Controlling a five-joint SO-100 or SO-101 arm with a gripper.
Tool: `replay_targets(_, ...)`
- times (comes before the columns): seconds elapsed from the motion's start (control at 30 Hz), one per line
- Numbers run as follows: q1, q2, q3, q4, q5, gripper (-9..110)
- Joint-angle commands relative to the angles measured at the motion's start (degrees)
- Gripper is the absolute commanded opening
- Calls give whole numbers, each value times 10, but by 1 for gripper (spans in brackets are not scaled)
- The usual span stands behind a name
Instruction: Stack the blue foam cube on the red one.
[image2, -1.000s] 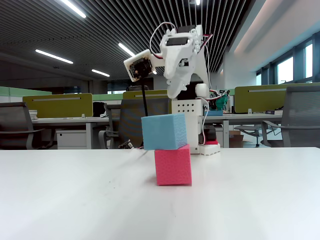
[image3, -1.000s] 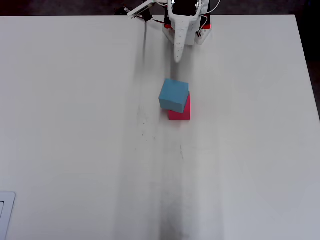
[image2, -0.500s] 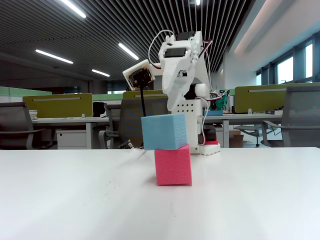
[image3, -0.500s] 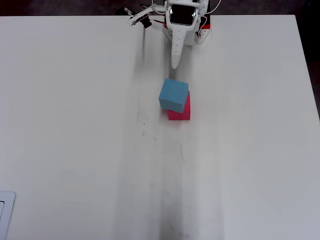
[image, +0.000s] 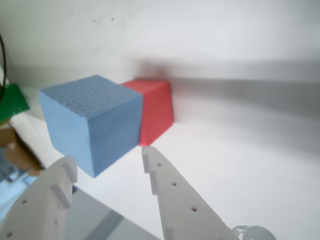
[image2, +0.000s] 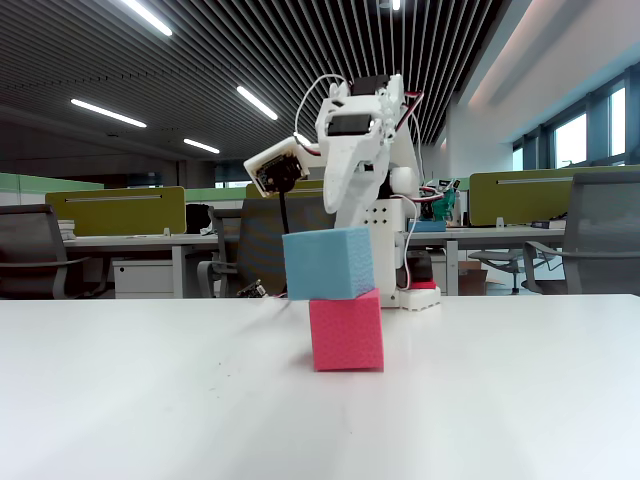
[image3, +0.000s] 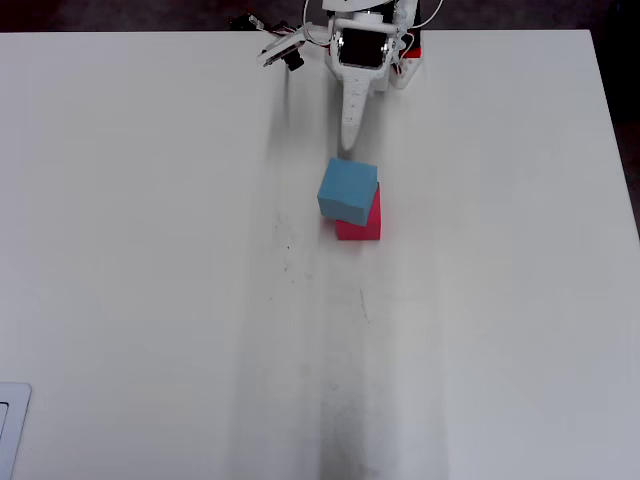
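The blue foam cube (image2: 328, 263) rests on top of the red foam cube (image2: 346, 330), shifted a little to the left and turned slightly. In the overhead view the blue cube (image3: 347, 190) covers most of the red cube (image3: 366, 226). In the wrist view the blue cube (image: 90, 122) is close in front, with the red cube (image: 157, 110) behind and below it. My gripper (image: 107, 159) is open and empty, its white fingers (image: 172, 192) spread apart just short of the blue cube. It sits between the stack and the arm base in the overhead view (image3: 347, 140).
The white table (image3: 150, 250) stretches wide around the stack. The arm base (image3: 372, 45) stands at the table's far edge. A flat pale object (image3: 10, 430) lies at the bottom left corner. Office desks and chairs (image2: 110, 240) stand beyond the table.
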Motion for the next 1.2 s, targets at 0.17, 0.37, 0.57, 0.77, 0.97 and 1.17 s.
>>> replay_targets(0.17,4,3,2,-13,2,15)
replay_targets(0.37,3,3,3,-12,0,15)
replay_targets(0.57,3,3,1,-13,0,15)
replay_targets(0.77,3,3,4,-25,-2,15)
replay_targets(0.97,4,3,11,-35,0,15)
replay_targets(1.17,4,3,2,-25,2,15)
